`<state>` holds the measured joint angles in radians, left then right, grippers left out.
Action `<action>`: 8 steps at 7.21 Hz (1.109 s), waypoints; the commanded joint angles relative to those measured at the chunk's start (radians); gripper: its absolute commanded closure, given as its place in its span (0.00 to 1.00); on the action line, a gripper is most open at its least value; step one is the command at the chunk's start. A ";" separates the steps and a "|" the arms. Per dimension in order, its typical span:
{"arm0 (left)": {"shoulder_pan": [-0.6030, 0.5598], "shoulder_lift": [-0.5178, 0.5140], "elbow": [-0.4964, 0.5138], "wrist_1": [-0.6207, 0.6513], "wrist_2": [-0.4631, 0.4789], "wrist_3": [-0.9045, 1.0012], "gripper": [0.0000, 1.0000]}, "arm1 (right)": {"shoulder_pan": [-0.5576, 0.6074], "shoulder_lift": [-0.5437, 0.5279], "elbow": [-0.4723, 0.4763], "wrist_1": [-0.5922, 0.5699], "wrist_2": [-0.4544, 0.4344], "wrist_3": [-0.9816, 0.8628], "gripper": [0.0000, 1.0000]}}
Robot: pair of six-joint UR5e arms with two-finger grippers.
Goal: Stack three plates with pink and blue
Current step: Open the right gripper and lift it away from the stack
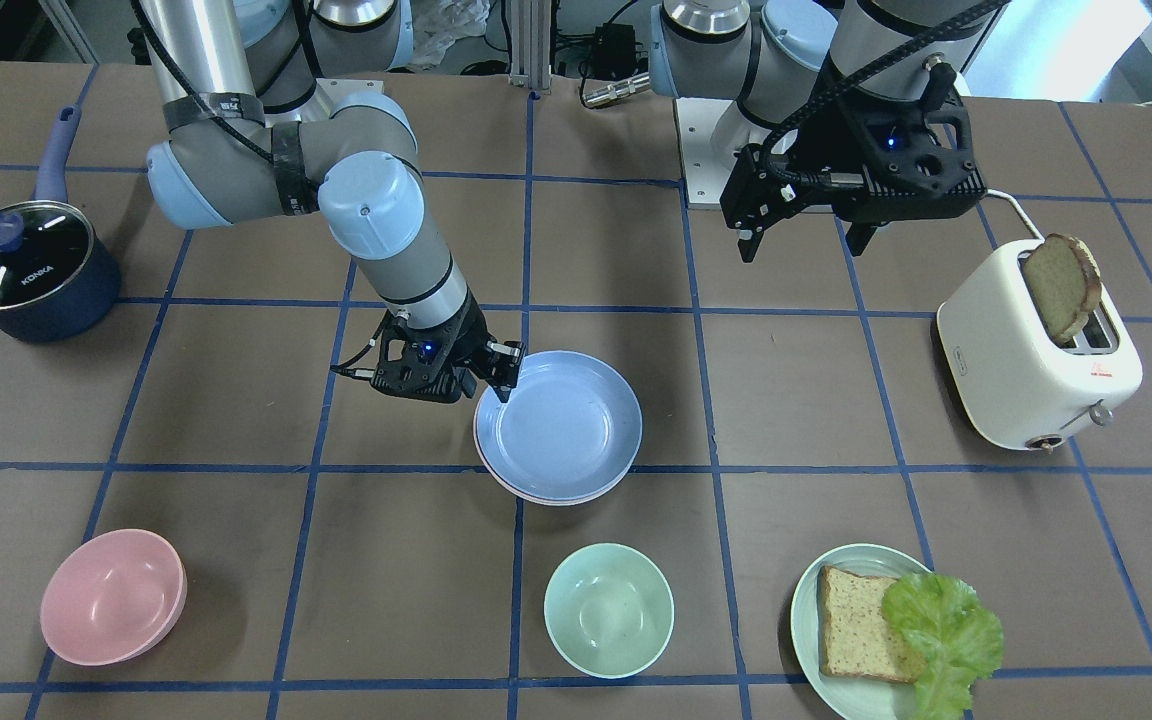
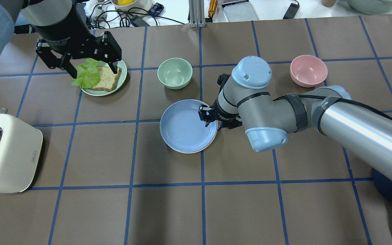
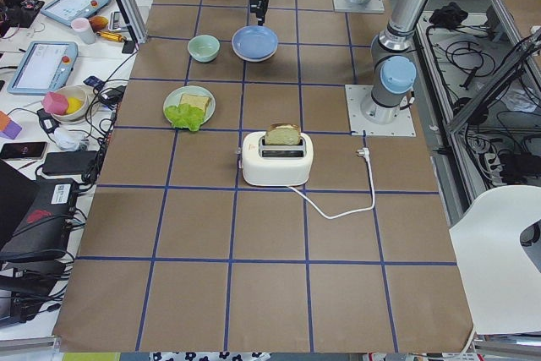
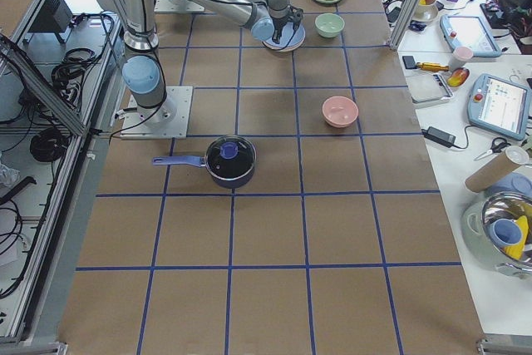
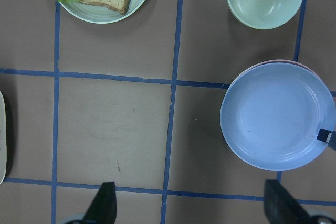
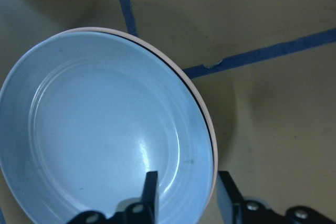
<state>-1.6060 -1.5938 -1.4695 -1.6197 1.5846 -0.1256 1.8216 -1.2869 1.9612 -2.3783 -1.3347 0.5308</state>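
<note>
Near the middle of the brown table with blue tape lines (image 1: 236, 400): shallow round light blue matte plate (image 1: 561, 425) nested on a matching pale pink plate (image 1: 526, 494), only the pink rim peeking out beneath. Black two-finger right gripper (image 1: 503, 385) low at the blue plate's rim on the robot's right side, fingers parted and astride it, one inside the dish, one outside, not clamped. Black two-finger left gripper (image 2: 94, 71) raised well apart from the stack, fingers spread wide, empty.

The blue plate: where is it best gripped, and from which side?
Take the blue plate by its rim from above, one finger inside, one outside: it is shallow and lies flat on the pink plate. The right gripper straddles the rim so.
</note>
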 commanded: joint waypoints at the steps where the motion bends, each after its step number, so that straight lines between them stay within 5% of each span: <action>1: 0.000 0.000 0.000 0.000 0.000 0.000 0.00 | -0.047 0.000 -0.024 -0.004 -0.003 -0.020 0.00; 3: 0.000 0.000 0.000 0.000 0.000 0.000 0.00 | -0.105 -0.009 -0.108 0.119 -0.006 -0.137 0.00; 5: 0.000 0.000 0.000 0.001 0.000 0.000 0.00 | -0.159 -0.025 -0.264 0.377 -0.151 -0.337 0.00; 8: -0.002 0.002 0.000 0.000 0.000 0.000 0.00 | -0.248 -0.075 -0.474 0.638 -0.158 -0.458 0.00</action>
<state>-1.6073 -1.5933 -1.4696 -1.6197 1.5846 -0.1258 1.6043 -1.3387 1.5720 -1.8537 -1.4865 0.1168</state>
